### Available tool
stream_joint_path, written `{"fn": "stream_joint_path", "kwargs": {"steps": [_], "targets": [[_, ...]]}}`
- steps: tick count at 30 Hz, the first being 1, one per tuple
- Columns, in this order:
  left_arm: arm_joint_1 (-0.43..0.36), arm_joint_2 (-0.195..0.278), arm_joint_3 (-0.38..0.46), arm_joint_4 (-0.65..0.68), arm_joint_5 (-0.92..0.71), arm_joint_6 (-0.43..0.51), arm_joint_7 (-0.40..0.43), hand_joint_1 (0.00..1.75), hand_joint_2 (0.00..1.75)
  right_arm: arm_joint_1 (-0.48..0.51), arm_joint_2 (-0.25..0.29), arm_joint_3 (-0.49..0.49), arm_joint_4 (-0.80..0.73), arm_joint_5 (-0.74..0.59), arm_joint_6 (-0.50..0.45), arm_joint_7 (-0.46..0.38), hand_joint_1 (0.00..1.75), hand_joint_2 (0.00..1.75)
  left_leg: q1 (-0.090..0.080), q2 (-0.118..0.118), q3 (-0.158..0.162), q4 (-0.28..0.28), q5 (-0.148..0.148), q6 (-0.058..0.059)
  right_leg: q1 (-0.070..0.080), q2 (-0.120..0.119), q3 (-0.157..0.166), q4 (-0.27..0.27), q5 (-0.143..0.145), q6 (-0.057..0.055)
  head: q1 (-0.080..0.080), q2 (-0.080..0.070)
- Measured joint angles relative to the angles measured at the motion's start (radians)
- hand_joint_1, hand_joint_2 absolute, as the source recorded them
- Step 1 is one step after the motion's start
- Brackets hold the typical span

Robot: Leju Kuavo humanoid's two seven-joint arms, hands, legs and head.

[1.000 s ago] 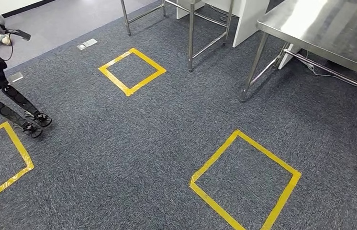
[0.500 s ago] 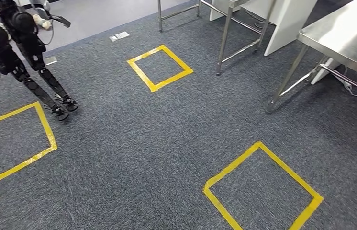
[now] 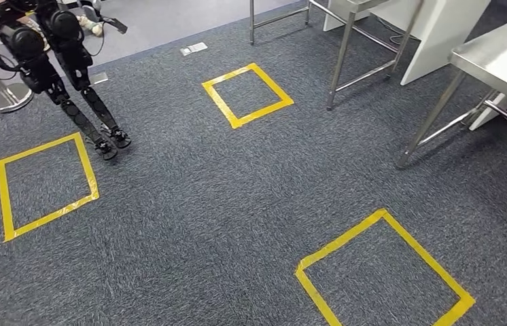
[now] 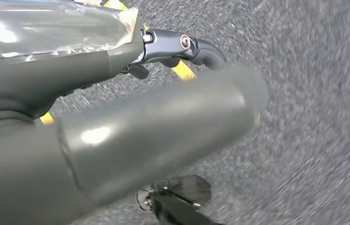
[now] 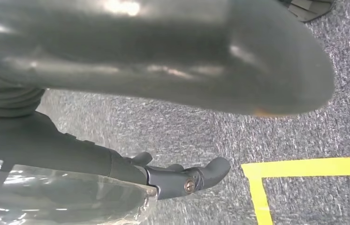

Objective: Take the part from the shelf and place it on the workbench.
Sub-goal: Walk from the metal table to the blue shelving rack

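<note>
No part in left hand point(image 4: 117, 117) or right hand point(image 5: 140, 70); neither grips anything.

No readable text, label, brand, number or sign appears on anything in these views

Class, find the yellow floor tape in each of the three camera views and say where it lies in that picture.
Head view: the yellow tape forms three squares on the floor, at upper middle, left and lower right.
Left wrist view: a short piece shows just behind the left hand's fingers.
Right wrist view: a corner lies beyond the right hand's fingers.
Shared landmark: the grey carpet.
</note>
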Motion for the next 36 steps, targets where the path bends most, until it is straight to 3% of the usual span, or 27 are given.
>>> {"fn": "stream_joint_path", "kwargs": {"steps": [2, 4, 6, 8, 10, 11, 12, 13, 15, 16, 18, 20, 22, 24, 25, 26, 27, 29, 31, 32, 33, 35, 36], "targets": [[-0.002, -0.002, 0.010, 0.000, 0.018, 0.014, -0.028, 0.00, 1.75, 0.005, 0.001, 0.000, 0.000, 0.009, -0.005, 0.005, 0.00, 0.00, -0.008, 0.023, 0.039, -0.075, 0.017, 0.009, 0.006, -0.014, 0.002, 0.000, -0.004, 0.006, 0.001, 0.000], [0.002, -0.006, 0.022, 0.000, 0.031, 0.019, -0.056, 0.00, 0.87, 0.009, 0.002, 0.000, 0.000, 0.021, -0.007, 0.011, 0.00, 0.00, -0.013, 0.008, 0.039, -0.085, 0.019, 0.019, 0.008, -0.029, 0.005, -0.002, -0.006, 0.015, 0.002, 0.000], [0.008, -0.010, 0.029, 0.000, 0.035, 0.007, -0.075, 0.00, 0.00, 0.010, 0.002, 0.002, 0.000, 0.030, -0.007, 0.016, 0.00, 0.00, -0.010, -0.007, 0.044, -0.097, 0.027, 0.032, 0.007, -0.015, -0.001, 0.016, -0.020, 0.022, 0.002, 0.000], [0.011, -0.013, 0.031, 0.001, 0.030, -0.014, -0.089, 0.00, 0.00, 0.013, 0.002, 0.003, 0.000, 0.033, -0.007, 0.019, 0.00, 0.00, -0.005, -0.024, 0.046, -0.106, 0.036, 0.043, 0.003, 0.028, -0.042, 0.105, -0.067, 0.020, 0.005, 0.000], [0.011, -0.014, 0.032, 0.001, 0.020, -0.031, -0.097, 0.00, 0.00, 0.020, 0.003, 0.004, 0.001, 0.033, -0.007, 0.022, 0.00, 0.00, -0.006, -0.045, 0.043, -0.105, 0.038, 0.047, 0.000, 0.053, -0.101, 0.233, -0.120, 0.015, 0.008, 0.000], [0.013, -0.014, 0.032, 0.001, 0.015, -0.036, -0.095, 0.00, 0.00, 0.023, 0.003, 0.004, 0.001, 0.033, -0.007, 0.024, 0.00, 0.00, -0.006, -0.057, 0.042, -0.105, 0.039, 0.046, 0.000, 0.057, -0.119, 0.270, -0.130, 0.017, 0.008, 0.000], [0.014, -0.014, 0.032, 0.002, 0.009, -0.037, -0.091, 0.00, 0.00, 0.026, 0.002, 0.004, 0.001, 0.032, -0.007, 0.025, 0.00, 0.00, -0.006, -0.068, 0.042, -0.105, 0.039, 0.046, -0.001, 0.059, -0.120, 0.270, -0.124, 0.024, 0.008, 0.000], [0.016, -0.014, 0.032, 0.002, 0.004, -0.037, -0.084, 0.00, 0.00, 0.027, 0.002, 0.004, 0.001, 0.030, -0.008, 0.025, 0.00, 0.00, -0.006, -0.079, 0.042, -0.104, 0.040, 0.044, -0.002, 0.062, -0.101, 0.231, -0.102, 0.032, 0.008, 0.000], [0.017, -0.013, 0.032, 0.002, -0.003, -0.031, -0.072, 0.00, 0.00, 0.027, 0.002, 0.003, 0.001, 0.027, -0.009, 0.026, 0.00, 0.00, -0.007, -0.098, 0.042, -0.101, 0.041, 0.038, -0.007, 0.087, -0.036, 0.094, -0.045, 0.047, 0.008, 0.000], [0.017, -0.013, 0.032, 0.002, -0.005, -0.027, -0.069, 0.00, 0.00, 0.027, 0.002, 0.004, 0.001, 0.026, -0.010, 0.026, 0.00, 0.00, -0.009, -0.106, 0.042, -0.099, 0.040, 0.034, -0.009, 0.099, -0.013, 0.039, -0.024, 0.047, 0.008, 0.000], [0.018, -0.011, 0.032, 0.002, -0.007, -0.019, -0.066, 0.00, 0.00, 0.027, 0.004, 0.004, 0.002, 0.026, -0.011, 0.027, 0.00, 0.00, -0.012, -0.118, 0.039, -0.098, 0.040, 0.023, -0.006, 0.109, 0.005, -0.002, -0.010, 0.036, 0.008, 0.000], [0.020, -0.009, 0.032, 0.002, -0.008, -0.015, -0.065, 0.00, 0.00, 0.026, 0.006, 0.004, 0.002, 0.028, -0.011, 0.028, 0.00, 0.00, -0.008, -0.123, 0.035, -0.097, 0.041, 0.014, -0.007, 0.095, 0.010, -0.005, -0.005, 0.022, 0.007, 0.000], [0.021, -0.006, 0.032, 0.002, -0.008, -0.015, -0.064, 0.00, 0.00, 0.026, 0.008, 0.004, 0.002, 0.031, -0.012, 0.030, 0.00, 0.00, -0.005, -0.094, 0.015, -0.056, 0.012, 0.005, -0.012, 0.080, 0.011, -0.008, 0.000, 0.009, 0.005, 0.000], [0.020, -0.006, 0.032, 0.003, -0.008, -0.016, -0.060, 0.00, 0.00, 0.028, 0.008, 0.004, 0.002, 0.035, -0.013, 0.033, 0.00, 0.00, -0.003, -0.057, -0.038, 0.056, -0.052, -0.003, -0.009, 0.062, 0.011, -0.009, 0.000, 0.000, 0.002, 0.000], [0.019, -0.006, 0.032, 0.003, -0.008, -0.016, -0.058, 0.00, 0.00, 0.029, 0.009, 0.004, 0.002, 0.036, -0.013, 0.034, 0.00, 0.00, -0.002, -0.049, -0.070, 0.121, -0.081, -0.006, -0.006, 0.052, 0.010, -0.009, -0.001, -0.003, 0.002, 0.000], [0.019, -0.006, 0.032, 0.003, -0.008, -0.016, -0.056, 0.00, 0.00, 0.030, 0.009, 0.004, 0.002, 0.036, -0.013, 0.036, 0.00, 0.00, 0.000, -0.046, -0.094, 0.169, -0.096, -0.008, -0.004, 0.042, 0.010, -0.009, -0.002, -0.004, 0.002, 0.000], [0.020, -0.007, 0.032, 0.003, -0.008, -0.016, -0.053, 0.00, 0.00, 0.030, 0.009, 0.004, 0.002, 0.037, -0.013, 0.037, 0.00, 0.00, 0.001, -0.043, -0.101, 0.184, -0.092, -0.008, -0.003, 0.032, 0.010, -0.009, -0.003, -0.005, 0.002, 0.000], [0.021, -0.007, 0.032, 0.003, -0.008, -0.016, -0.048, 0.00, 0.00, 0.028, 0.009, 0.005, 0.002, 0.037, -0.013, 0.039, 0.00, 0.00, 0.001, -0.032, -0.060, 0.104, -0.038, -0.005, -0.002, 0.016, 0.013, -0.009, -0.006, -0.007, 0.002, 0.000], [0.018, -0.006, 0.032, 0.003, -0.009, -0.017, -0.045, 0.00, 0.00, 0.026, 0.010, 0.005, 0.002, 0.037, -0.013, 0.040, 0.00, 0.00, -0.004, 0.005, 0.010, -0.026, 0.011, 0.004, 0.003, 0.003, 0.017, -0.008, -0.011, -0.004, 0.002, 0.000], [0.017, -0.006, 0.032, 0.003, -0.010, -0.017, -0.044, 0.00, 0.00, 0.025, 0.011, 0.005, 0.002, 0.037, -0.013, 0.040, 0.00, 0.00, -0.007, 0.018, 0.031, -0.066, 0.021, 0.008, 0.006, -0.003, 0.019, -0.008, -0.013, -0.001, 0.002, 0.000], [0.015, -0.007, 0.032, 0.003, -0.011, -0.018, -0.043, 0.00, 0.00, 0.025, 0.011, 0.005, 0.002, 0.037, -0.013, 0.041, 0.00, 0.00, -0.011, 0.024, 0.039, -0.085, 0.022, 0.010, 0.009, -0.010, 0.020, -0.008, -0.016, 0.003, 0.003, 0.000], [0.016, -0.008, 0.032, 0.003, -0.016, -0.019, -0.042, 0.00, 0.00, 0.023, 0.012, 0.006, 0.002, 0.037, -0.014, 0.043, 0.00, 0.00, -0.011, 0.007, 0.040, -0.093, 0.025, 0.018, 0.011, -0.020, 0.020, -0.007, -0.020, 0.011, 0.004, 0.000], [0.016, -0.009, 0.031, 0.003, -0.018, -0.019, -0.042, 0.00, 0.00, 0.021, 0.011, 0.006, 0.002, 0.036, -0.014, 0.043, 0.00, 0.00, -0.009, -0.001, 0.042, -0.098, 0.028, 0.023, 0.009, -0.011, 0.018, 0.001, -0.026, 0.015, 0.004, 0.000]]}}
